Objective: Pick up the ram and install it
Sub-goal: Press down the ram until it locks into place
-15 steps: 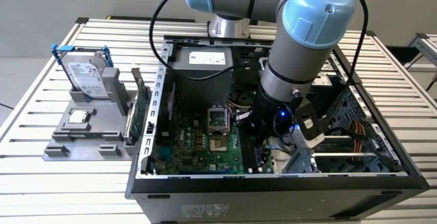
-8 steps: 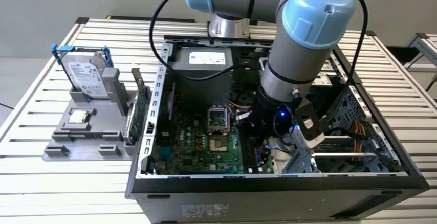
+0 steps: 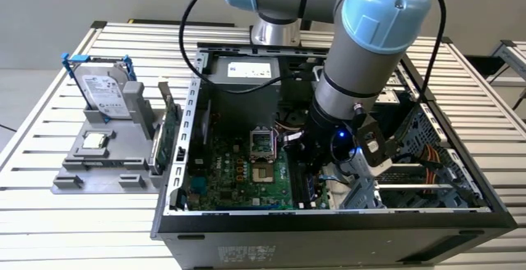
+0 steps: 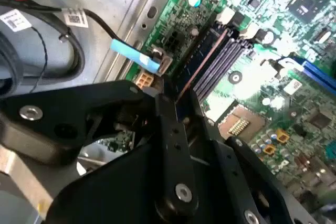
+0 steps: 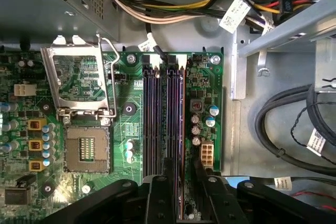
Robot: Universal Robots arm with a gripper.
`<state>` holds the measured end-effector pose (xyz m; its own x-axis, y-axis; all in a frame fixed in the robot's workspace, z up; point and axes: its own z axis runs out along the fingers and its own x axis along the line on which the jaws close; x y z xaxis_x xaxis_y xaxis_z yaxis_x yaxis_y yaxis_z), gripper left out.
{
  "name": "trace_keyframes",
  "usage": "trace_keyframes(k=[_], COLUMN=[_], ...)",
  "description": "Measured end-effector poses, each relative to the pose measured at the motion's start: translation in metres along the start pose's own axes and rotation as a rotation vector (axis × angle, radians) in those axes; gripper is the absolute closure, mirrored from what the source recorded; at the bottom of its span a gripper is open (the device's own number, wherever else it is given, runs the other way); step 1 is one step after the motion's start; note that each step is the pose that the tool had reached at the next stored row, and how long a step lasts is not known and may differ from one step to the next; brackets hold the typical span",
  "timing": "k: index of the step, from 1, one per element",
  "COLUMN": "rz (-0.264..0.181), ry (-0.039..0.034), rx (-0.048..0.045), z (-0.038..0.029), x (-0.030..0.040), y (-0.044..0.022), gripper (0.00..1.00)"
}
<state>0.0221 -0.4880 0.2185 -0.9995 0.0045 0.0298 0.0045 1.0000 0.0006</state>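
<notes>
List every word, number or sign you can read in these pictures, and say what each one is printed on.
No text can be read; each piece of print is too small or blurred.
Hard drive label: print present, unreadable.
Power supply sticker: unreadable.
Computer case front sticker: unreadable.
White cable tags in both wrist views: barcode-like marks, unreadable.
Motherboard markings: too fine to read.

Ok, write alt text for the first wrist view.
The gripper is open over the motherboard's memory slots. Beside them sits an open processor socket, with cables beyond.
</notes>
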Motion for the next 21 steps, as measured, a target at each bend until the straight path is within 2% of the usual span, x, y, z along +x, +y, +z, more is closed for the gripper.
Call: trace_keyframes(k=[6,7,10,11,21], rz=[0.0,0.0,0.0,0.0,0.0], ry=[0.0003,0.0003,0.0002,0.0002,0.0003], rx=[-0.0003,-0.0002,-0.0008,-0.0008,-0.002], z=[-0.0268,-0.0291,-0.0299,-0.0302,-0.0325], x=[0.0008,0.0008,0.0008,0.0008,0.0009], y=[0.0,0.0,-0.0003,-0.0003,-0.0003], gripper=[0.0,0.0,0.0,1.0,1.0])
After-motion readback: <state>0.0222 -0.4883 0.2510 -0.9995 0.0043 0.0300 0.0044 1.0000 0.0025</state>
